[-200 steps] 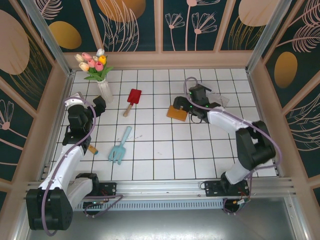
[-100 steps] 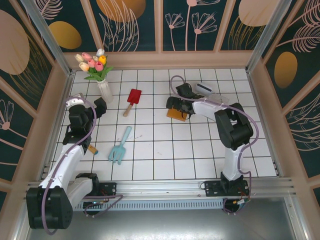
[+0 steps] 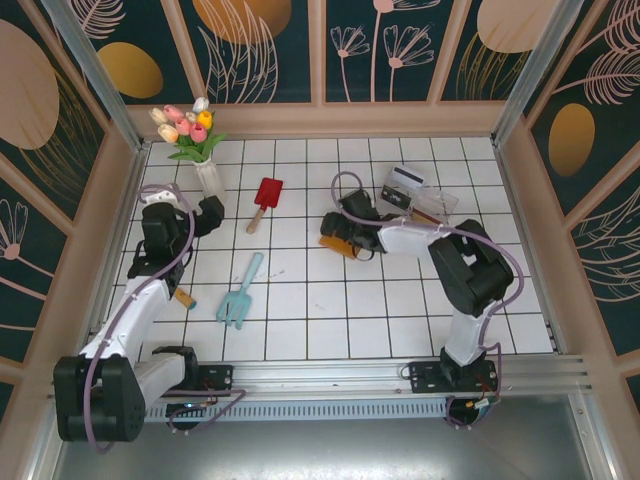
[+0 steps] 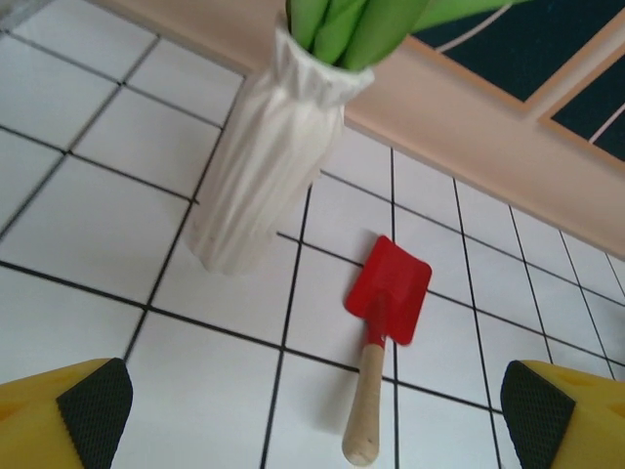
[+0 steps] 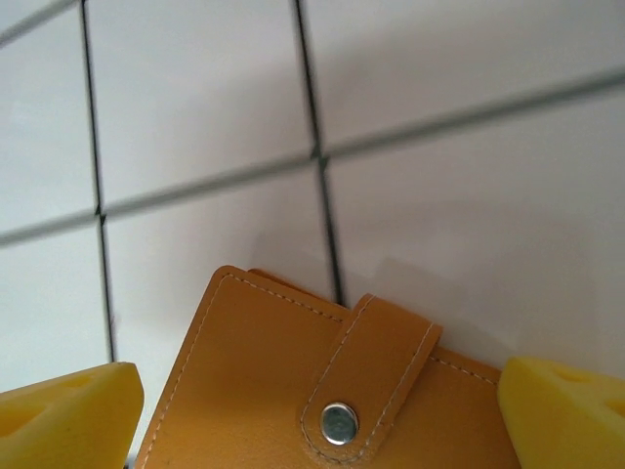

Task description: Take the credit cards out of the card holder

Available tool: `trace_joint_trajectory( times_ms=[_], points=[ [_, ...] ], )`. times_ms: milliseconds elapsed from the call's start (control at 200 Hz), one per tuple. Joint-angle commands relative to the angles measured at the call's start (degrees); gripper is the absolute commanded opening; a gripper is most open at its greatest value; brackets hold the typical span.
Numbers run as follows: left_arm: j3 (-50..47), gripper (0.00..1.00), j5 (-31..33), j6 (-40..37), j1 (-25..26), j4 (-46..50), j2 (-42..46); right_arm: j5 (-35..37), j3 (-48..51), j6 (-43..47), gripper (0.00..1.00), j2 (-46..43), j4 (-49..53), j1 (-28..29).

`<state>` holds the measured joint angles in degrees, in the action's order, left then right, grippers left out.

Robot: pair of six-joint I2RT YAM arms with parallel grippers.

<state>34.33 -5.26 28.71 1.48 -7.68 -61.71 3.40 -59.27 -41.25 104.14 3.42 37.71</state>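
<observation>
Hovering over holder (image 5: pixel 254 381) with right hand (image 5: pixel 317 415) spread wide, empty. Looks light, thin, supple, likely slick (snap strap (image 5: pixel 381 362) fastened); calls for pinching an edge first.

Table (image 3: pixel 320 310): white square tiles, black grout lines, fills centre of top view. Back wall (image 3: pixel 280 50), left wall (image 3: pixel 45 170), right wall (image 3: pixel 590 170): dark teal panels, gold ovals, pale line-drawn leaves and flowers, split by peach wooden strips. Peach baseboard (image 4: pixel 469 137) runs along foot of wall, meets tiles. Aluminium posts (image 3: pixel 90 70) slant in upper corners. Aluminium rail (image 3: pixel 320 372) along lower edge of table; grey metal sheet (image 3: pixel 330 450) below it. Light even, shadows soft.
</observation>
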Motion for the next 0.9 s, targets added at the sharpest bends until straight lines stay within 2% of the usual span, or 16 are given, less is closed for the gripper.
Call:
trace_joint_trajectory(
  times_ms=[0, 160, 310, 410, 550, 656, 896],
  points=[
    [1.1, 0.99, -6.6, 3.9, -0.2, 1.7, -2.4, -2.8, 4.3, -8.1, 0.95, -2.6, 5.4, 5.2],
    [0.3, 0.99, -11.5, 8.6, 1.2, -0.5, -6.1, -4.2, 6.0, -7.4, 0.95, -7.2, 4.1, 6.6],
    [1.6, 0.98, -9.9, 11.9, 6.7, -0.8, -9.2, -5.1, 6.2, -1.5, 0.94, -9.4, 4.3, 6.1],
    [2.4, 0.98, -11.2, 15.3, 11.7, -2.7, -12.4, -7.1, 4.7, 4.6, 0.89, -8.5, 5.9, 6.1],
    [2.5, 0.94, -11.8, 19.7, 18.4, -3.8, -15.8, -6.1, 2.2, 9.8, 0.69, -6.4, 9.7, 5.1],
    [2.4, 0.93, -11.1, 22.8, 23.5, -6.0, -17.9, -7.1, 1.8, 12.4, 0.6, -5.7, 10.0, 3.9],
    [2.7, 0.84, -9.6, 30.0, 30.3, -10.4, -22.9, -3.9, 1.5, 15.9, 0.59, -4.8, 12.4, 2.6]
  ],
)
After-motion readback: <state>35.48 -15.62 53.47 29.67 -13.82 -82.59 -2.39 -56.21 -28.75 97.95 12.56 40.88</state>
